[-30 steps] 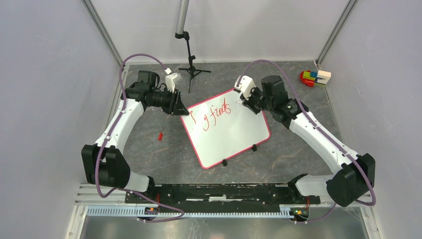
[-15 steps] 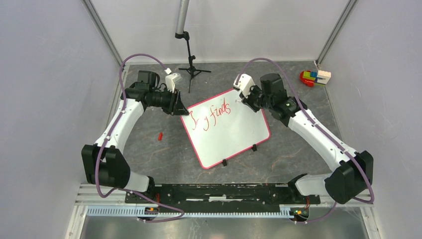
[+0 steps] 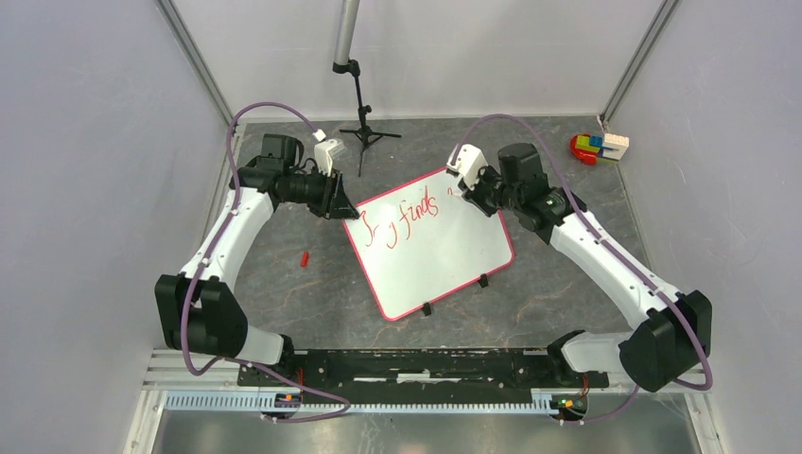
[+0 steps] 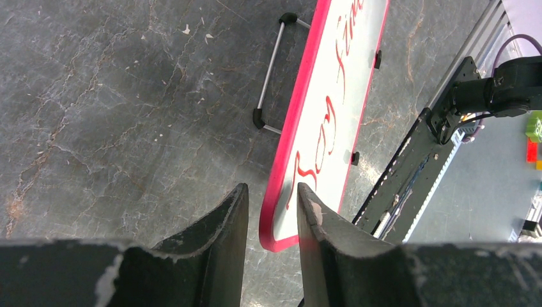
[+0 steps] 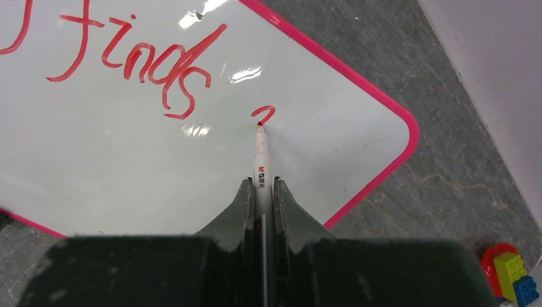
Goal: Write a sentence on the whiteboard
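The whiteboard (image 3: 444,260) lies tilted mid-table, glossy white with a red-pink frame. The sentence (image 3: 409,214) is red cursive along its far edge, ending in "finds" (image 5: 140,61). My right gripper (image 3: 466,192) is shut on a white marker pen (image 5: 261,153). The pen's red tip touches the board at a small hooked stroke (image 5: 265,114) just right of "finds". My left gripper (image 3: 337,205) is at the board's far-left corner. In the left wrist view its jaws (image 4: 273,192) stand narrowly apart astride the red frame (image 4: 300,109), holding that corner.
A small red cap (image 3: 305,257) lies on the table left of the board. A black tripod stand (image 3: 362,118) stands at the back. Toy blocks (image 3: 598,147) sit at the back right corner. A wire prop (image 4: 271,64) shows behind the board.
My right gripper has shifted slightly with the pen, and a short red hooked stroke now shows right of "finds". The left arm and the board have not moved.
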{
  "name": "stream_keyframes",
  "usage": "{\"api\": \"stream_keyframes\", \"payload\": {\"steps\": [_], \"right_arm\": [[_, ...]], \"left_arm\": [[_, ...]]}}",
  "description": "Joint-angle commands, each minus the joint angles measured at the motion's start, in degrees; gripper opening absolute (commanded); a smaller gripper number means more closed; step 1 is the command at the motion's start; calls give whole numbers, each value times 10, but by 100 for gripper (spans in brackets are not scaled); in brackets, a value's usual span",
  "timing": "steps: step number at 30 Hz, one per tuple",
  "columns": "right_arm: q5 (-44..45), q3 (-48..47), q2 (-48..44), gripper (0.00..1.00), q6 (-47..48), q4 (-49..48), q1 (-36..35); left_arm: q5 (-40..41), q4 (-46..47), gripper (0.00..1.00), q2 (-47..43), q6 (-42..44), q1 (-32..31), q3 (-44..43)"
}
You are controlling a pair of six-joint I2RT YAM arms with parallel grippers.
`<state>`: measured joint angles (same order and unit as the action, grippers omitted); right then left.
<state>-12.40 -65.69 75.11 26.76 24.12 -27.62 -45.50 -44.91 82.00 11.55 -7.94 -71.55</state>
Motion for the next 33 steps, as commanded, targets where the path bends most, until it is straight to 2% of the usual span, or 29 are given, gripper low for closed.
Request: {"api": "stream_keyframes", "payload": {"steps": [1, 11, 23, 33], "right_arm": [[-16, 19, -19, 0, 6, 7, 3], [25, -23, -3, 0, 17, -2, 3], [34, -60, 23, 0, 19, -7, 10], [11, -20, -5, 0, 22, 14, 10]], "left_arm": [[-7, 1, 40, 5, 13, 0, 1], [-6, 1, 40, 2, 12, 0, 2], [-4, 2, 40, 1, 14, 0, 3], [-6, 1, 40, 5, 15, 0, 2]]}}
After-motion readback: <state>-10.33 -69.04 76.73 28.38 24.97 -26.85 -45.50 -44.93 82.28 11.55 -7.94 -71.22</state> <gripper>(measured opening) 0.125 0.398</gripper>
